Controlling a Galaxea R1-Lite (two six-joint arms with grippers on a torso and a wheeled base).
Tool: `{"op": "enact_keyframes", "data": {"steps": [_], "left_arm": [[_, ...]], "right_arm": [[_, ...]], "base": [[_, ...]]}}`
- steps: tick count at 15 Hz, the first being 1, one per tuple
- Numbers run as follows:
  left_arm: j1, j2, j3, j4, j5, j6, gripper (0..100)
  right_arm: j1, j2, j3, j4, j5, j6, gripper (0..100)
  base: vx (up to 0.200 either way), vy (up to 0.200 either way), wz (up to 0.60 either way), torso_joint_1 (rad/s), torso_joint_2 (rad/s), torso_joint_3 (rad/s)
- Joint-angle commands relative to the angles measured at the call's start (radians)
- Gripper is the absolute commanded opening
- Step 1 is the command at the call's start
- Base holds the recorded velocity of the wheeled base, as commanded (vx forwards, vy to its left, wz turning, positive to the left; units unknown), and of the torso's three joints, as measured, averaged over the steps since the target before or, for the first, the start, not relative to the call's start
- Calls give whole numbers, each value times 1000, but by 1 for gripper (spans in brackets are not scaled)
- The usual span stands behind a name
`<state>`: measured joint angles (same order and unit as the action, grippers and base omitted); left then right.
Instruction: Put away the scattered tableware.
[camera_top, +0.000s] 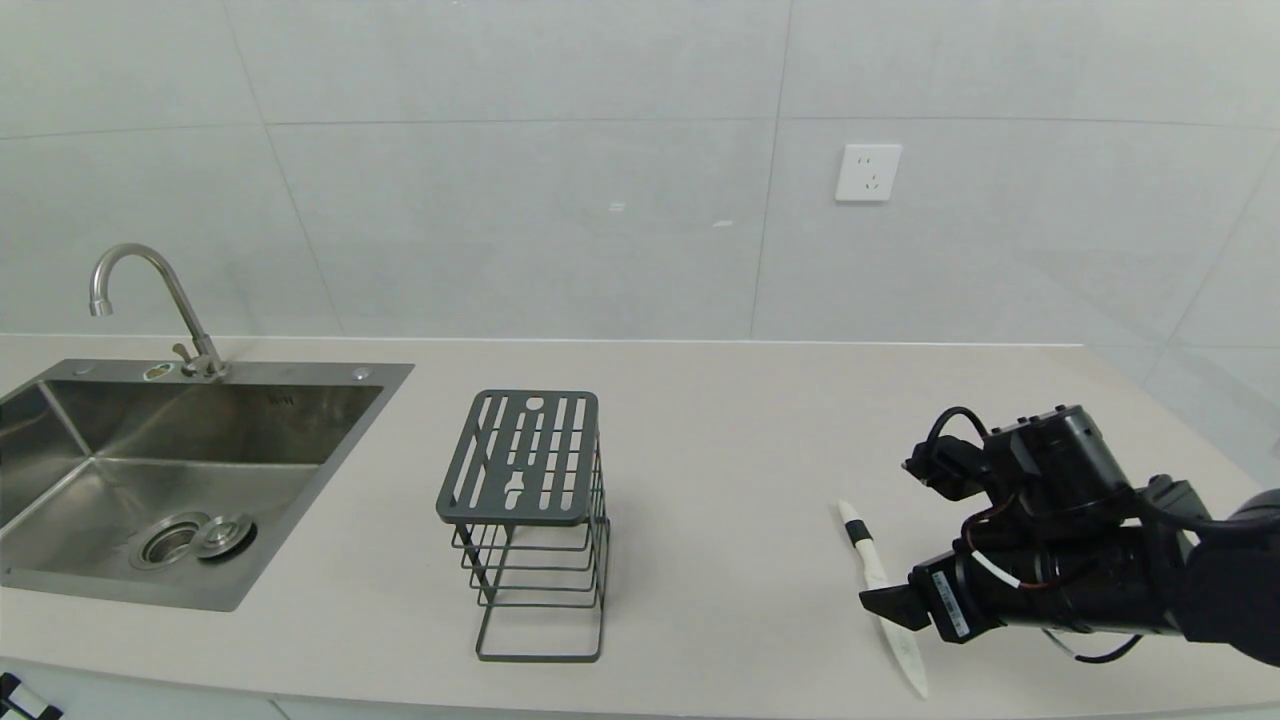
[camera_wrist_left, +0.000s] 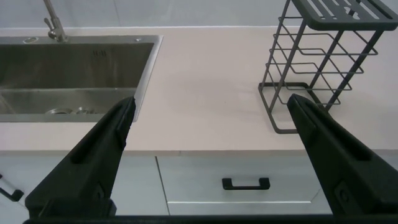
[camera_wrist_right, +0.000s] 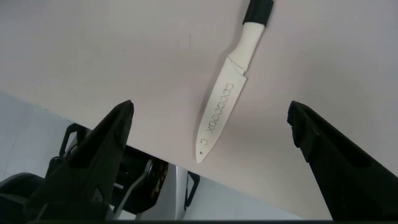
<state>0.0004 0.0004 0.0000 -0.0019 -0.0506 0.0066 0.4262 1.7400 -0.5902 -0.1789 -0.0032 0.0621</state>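
Looking down from the head camera, a pale counter (camera_top: 750, 450) runs beneath a tiled wall (camera_top: 500, 200). A steel sink (camera_top: 300, 372) sits at the robot's left, a dark wire rack (camera_top: 520, 500) stands mid-counter, and a white knife (camera_top: 868, 560) lies flat at the right, well apart from the rack, blade tip near the front edge. The right gripper (camera_top: 893, 606) hovers over the blade, hiding part of it.

In the left wrist view, the left gripper (camera_wrist_left: 210, 102) hangs low before the counter, fingers spread wide with nothing between them.

In the right wrist view, the right gripper (camera_wrist_right: 210, 109) is likewise spread wide and empty, the knife (camera_wrist_right: 224, 99) centred between its fingers.

The likely trouble: the knife is thin and lies flat, so closing fingers may scrape past it or skid it. With the tip so near the edge, a nudge could send it off the counter. Pinching the smooth blade rather than the handle may let it swivel or slip on the way to the rack.
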Motion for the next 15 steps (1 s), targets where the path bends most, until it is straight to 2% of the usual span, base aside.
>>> {"op": "enact_keyframes", "data": {"steps": [1, 5, 12, 15], "left_arm": [[1, 1, 0, 0, 0, 0, 100], [0, 1, 0, 0, 0, 0, 100], [1, 1, 0, 0, 0, 0, 100], [1, 1, 0, 0, 0, 0, 100]], "right_arm": [[0, 1, 1, 3, 0, 2, 100], [69, -4, -2, -1, -1, 7, 100], [20, -19, 41, -1, 2, 10, 100], [-7, 65, 35, -13, 3, 38, 100]], "base": [[0, 0, 0, 0, 0, 0], [0, 0, 0, 0, 0, 0], [0, 0, 0, 0, 0, 0], [0, 0, 0, 0, 0, 0]]}}
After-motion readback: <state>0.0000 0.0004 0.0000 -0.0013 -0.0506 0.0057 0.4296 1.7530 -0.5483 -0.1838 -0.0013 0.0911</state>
